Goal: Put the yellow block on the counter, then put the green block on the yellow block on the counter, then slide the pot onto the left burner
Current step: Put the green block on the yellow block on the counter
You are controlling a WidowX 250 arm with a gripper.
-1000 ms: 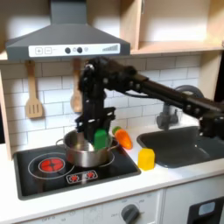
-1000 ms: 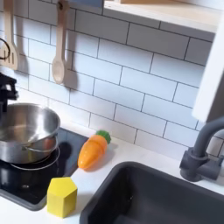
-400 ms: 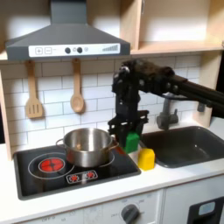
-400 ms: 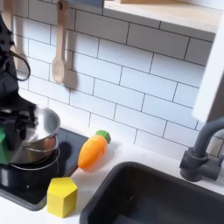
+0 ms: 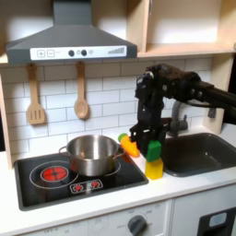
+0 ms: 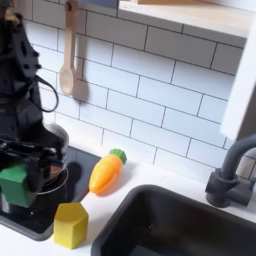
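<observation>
green block (image 5: 154, 150) pinched in the gripper (image 5: 152, 147) above the yellow block (image 5: 154, 168) on the off-white counter (image 5: 184, 189).

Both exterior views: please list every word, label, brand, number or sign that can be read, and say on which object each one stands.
No text can be read in either exterior view.
Grey range hood: round controls on its front strip, any marks too blurred to read.
Glossy black cooktop panel: small red control symbols on the front edge, too small to read.
Small bright green rectangular block and small bright yellow block: no markings visible.
</observation>
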